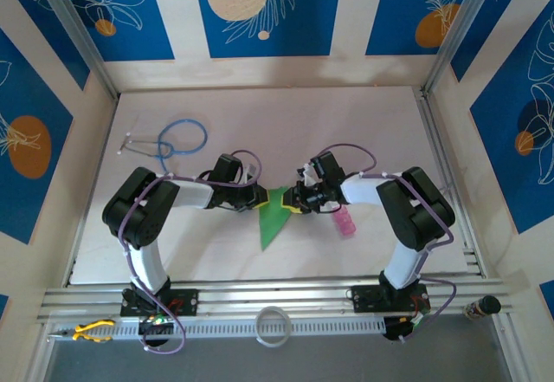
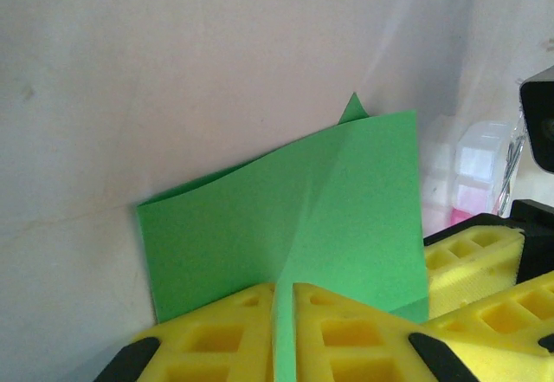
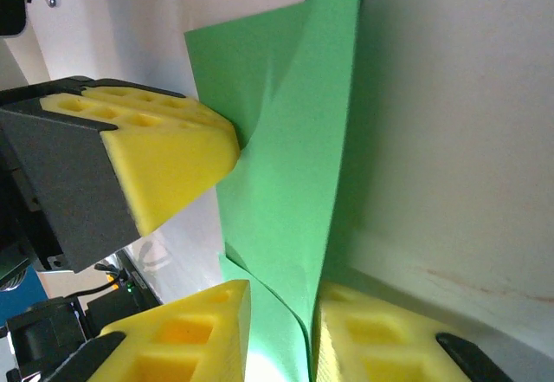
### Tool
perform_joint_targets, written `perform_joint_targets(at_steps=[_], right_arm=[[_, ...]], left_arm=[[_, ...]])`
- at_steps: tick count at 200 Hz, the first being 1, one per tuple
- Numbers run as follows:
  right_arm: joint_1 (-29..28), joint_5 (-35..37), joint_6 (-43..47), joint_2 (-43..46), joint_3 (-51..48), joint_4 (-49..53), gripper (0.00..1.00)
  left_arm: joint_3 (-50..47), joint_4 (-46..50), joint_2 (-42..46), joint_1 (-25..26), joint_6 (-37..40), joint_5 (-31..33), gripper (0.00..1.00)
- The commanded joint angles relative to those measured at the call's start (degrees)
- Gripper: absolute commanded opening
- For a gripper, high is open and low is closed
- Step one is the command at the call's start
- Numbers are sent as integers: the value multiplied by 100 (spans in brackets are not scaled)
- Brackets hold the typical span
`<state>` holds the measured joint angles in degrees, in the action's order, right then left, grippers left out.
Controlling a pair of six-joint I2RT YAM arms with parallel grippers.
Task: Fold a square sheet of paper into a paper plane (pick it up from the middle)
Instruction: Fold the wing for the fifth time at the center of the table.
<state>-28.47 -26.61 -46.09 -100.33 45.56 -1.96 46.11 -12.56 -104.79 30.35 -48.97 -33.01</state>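
Left gripper (image 1: 260,198) is part shut around the green paper (image 1: 273,217) — in its wrist view the sheet's edge runs up between the yellow pads; right gripper (image 1: 295,198) faces it from the other side, the paper passing between its pads too, though whether they press it I cannot tell; the paper's point trails from both towards the arm bases; table (image 1: 260,122) lies bare beyond the grippers; pink pill box sits just behind the right gripper, stethoscope (image 1: 169,139) well beyond the left — one paper, one pill box, one stethoscope, two grippers.
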Motion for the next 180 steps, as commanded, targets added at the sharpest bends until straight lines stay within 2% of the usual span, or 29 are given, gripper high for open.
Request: perform_joint_targets(at_steps=[1, 35, 88, 121, 180], right_arm=[[26, -166, 78, -84, 120, 55, 23], [42, -167, 47, -114, 80, -4, 18], [41, -6, -78, -59, 26, 16, 4], [40, 208, -361, 59, -120, -115, 4], [-7, 843, -1092, 320, -322, -33, 4]], left_arm=[[-50, 421, 44, -23, 122, -34, 15], [-49, 438, 142, -32, 119, -37, 15], [-67, 404, 401, -32, 118, -71, 21], [-67, 468, 703, -30, 92, -26, 26], [-371, 37, 824, -16, -340, -121, 23]])
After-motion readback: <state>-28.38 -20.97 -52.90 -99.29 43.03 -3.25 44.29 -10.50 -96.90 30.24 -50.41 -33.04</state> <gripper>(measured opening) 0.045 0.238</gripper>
